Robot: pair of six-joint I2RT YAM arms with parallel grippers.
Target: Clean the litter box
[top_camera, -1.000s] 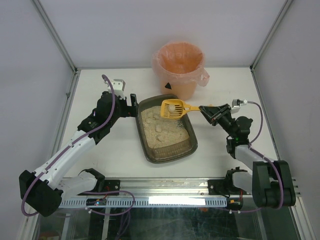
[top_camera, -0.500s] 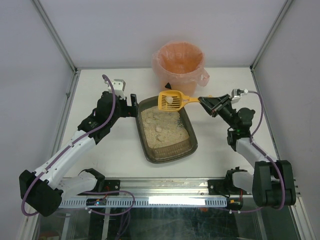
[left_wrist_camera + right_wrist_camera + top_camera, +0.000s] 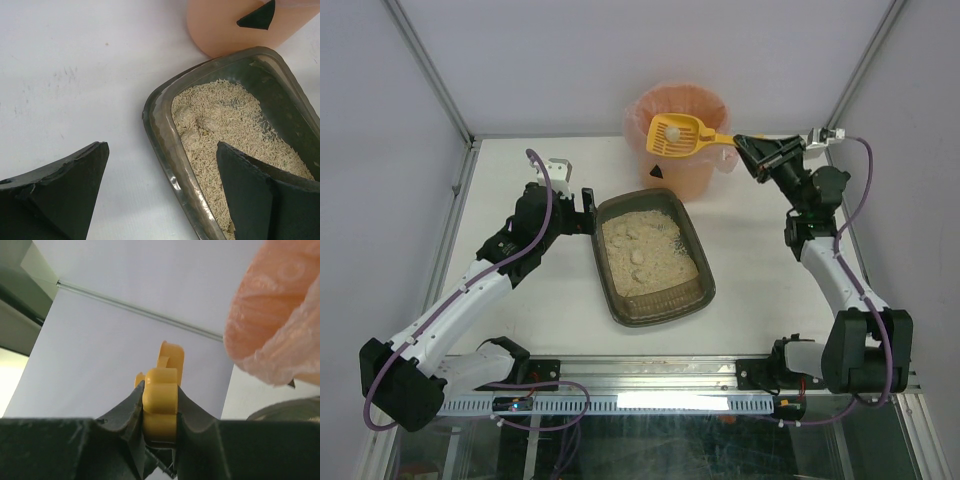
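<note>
White table (image 3: 520, 180) carries the box (image 3: 658, 318) at its middle, your left pincer (image 3: 161, 147) spread wide in the air beside the box's rim. Your right pincer (image 3: 742, 143) is clamped on the scoop (image 3: 675, 135), which holds a clump (image 3: 671, 131) over the bucket (image 3: 692, 175). You're at the dump step, so tip the scoop next.

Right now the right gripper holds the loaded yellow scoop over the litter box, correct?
Not quite. The top external view shows the right gripper holding the loaded yellow scoop over the orange bucket, not over the litter box.
</note>
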